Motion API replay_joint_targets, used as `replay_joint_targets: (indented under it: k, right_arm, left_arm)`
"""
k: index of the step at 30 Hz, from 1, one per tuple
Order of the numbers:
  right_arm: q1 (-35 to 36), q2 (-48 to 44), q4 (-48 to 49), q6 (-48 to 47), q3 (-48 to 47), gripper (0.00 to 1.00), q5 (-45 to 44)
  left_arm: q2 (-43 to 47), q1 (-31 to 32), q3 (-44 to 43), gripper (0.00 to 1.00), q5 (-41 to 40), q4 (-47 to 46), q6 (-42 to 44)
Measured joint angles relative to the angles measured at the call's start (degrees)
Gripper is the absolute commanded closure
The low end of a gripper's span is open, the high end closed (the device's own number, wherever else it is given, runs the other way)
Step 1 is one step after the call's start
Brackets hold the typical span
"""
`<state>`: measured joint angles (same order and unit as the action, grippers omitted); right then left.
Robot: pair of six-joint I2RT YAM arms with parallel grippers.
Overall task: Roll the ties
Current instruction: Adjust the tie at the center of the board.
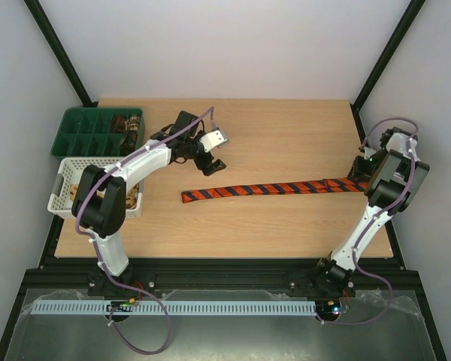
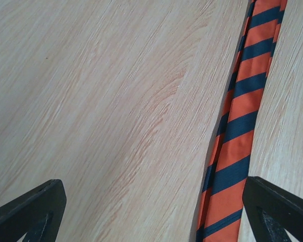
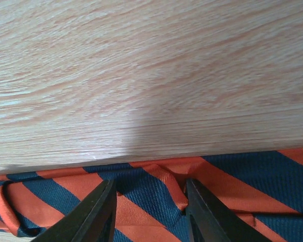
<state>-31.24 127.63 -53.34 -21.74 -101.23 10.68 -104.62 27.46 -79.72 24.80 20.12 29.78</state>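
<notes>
Striped tie [image 1: 270, 189]: flat on the wooden table [image 1: 286, 128], stretched from centre toward 3 o'clock.
Left gripper [image 2: 152, 187]: spread wide, near the tie's 9 o'clock end.
Right gripper [image 3: 150, 186]: fingers partly apart astride a fold at the 3 o'clock end; whether it pinches cannot be told.

Open table [image 1: 286, 135] beyond tie [image 1: 270, 188]; basket [image 1: 64, 197], tray [image 1: 68, 124] crowd left.

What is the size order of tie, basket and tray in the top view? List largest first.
1. Basket and tray: footprints look alike, and the left arm hides part of the basket; unranked.
2. Tie: longest, but narrow; least area.
</notes>
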Motion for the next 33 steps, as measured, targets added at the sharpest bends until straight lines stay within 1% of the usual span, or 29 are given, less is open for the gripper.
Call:
replay_joint_targets:
  k: [1,3,6,9,12,15,20,24,29,33]
  right_arm:
    - [0.1,0.0,0.0,0.0,0.1,0.61,0.5]
    - [0.3,0.0,-0.1,0.2,0.1,0.58,0.9]
    - [1.2,0.0,-0.1,0.8,0.0,0.49,0.5]
    - [2.6,0.0,-0.3,1.9,-1.3,0.47,-1.6]
    - [3.6,0.0,-0.9,2.8,-5.2,0.47,-3.8]
    - [3.8,0.0,-1.1,2.8,-9.4,0.51,-5.2]
    - [4.7,0.1,-1.9,1.7,-10.9,0.67,-5.2]
    - [8.3,1.6,-2.6,1.2,-10.9,0.79,-5.5]
    - [12.2,4.7,-2.5,1.1,-10.4,0.84,-7.0]
    - [12.2,5.0,-2.3,0.1,-7.6,0.88,-9.2]
  left_arm:
    - [0.0,0.0,0.1,0.01,0.0,-0.2,-0.7]
    - [0.0,0.0,0.2,0.01,0.0,-0.3,-2.1]
    - [0.0,0.1,0.7,0.01,-0.1,-0.3,-3.5]
    - [0.0,0.1,0.8,0.01,-1.0,-0.3,-4.4]
    - [0.0,0.1,0.9,0.01,-2.4,-0.2,-4.7]
    - [0.0,0.1,0.9,0.01,-3.3,0.1,-4.3]
    - [0.4,-0.2,1.0,0.01,-4.1,1.1,-3.3]
    - [0.4,-0.5,1.0,0.01,-4.3,2.4,-3.0]
    - [0.4,-0.8,1.0,0.01,-5.1,2.6,-3.0]
    - [0.4,-0.8,1.0,0.01,-5.9,2.6,-3.0]
